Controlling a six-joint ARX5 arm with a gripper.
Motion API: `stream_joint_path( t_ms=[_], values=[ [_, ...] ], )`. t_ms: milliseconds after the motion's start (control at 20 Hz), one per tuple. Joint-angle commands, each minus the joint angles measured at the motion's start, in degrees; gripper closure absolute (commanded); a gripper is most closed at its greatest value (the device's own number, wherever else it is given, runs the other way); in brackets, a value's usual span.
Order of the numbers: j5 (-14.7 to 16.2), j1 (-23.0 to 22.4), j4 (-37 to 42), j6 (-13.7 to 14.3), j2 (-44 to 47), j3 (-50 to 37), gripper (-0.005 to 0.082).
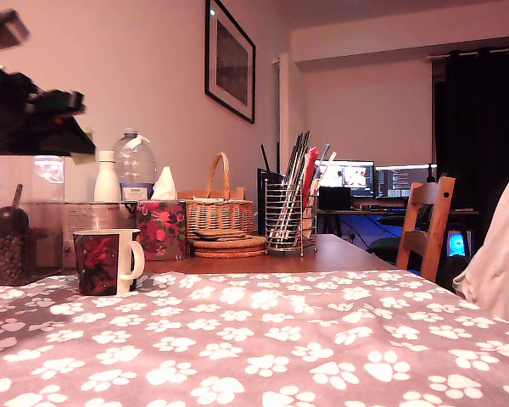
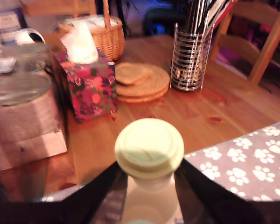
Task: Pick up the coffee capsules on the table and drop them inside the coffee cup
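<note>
A pale cream coffee capsule (image 2: 149, 148) sits between my black fingers (image 2: 105, 191), and my gripper (image 2: 149, 166) is shut on it, flanged end facing the wrist camera. In the exterior view my gripper (image 1: 72, 136) hangs high at the far left, above and slightly left of the coffee cup (image 1: 109, 261). The cup is dark red and black with a white handle and stands upright at the back edge of the paw-print cloth (image 1: 263, 339). Its inside is hidden. No other capsule shows on the table.
Behind the cup stand a floral tissue box (image 1: 160, 229), a wicker basket (image 1: 218, 212), stacked round coasters (image 1: 229, 246) and a metal utensil holder (image 1: 290, 216). A water bottle (image 1: 137, 167) and boxes line the exterior view's left. A wooden chair (image 1: 426, 225) stands at the right.
</note>
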Motion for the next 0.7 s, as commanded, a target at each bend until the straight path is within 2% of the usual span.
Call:
stream_joint_path(
  t_ms=[0,650],
  values=[
    [0.24,0.31,-2.05,0.24,2.51,2.51,0.0518],
    [2.67,0.31,-17.99,0.26,14.38,17.07,0.0518]
  ],
)
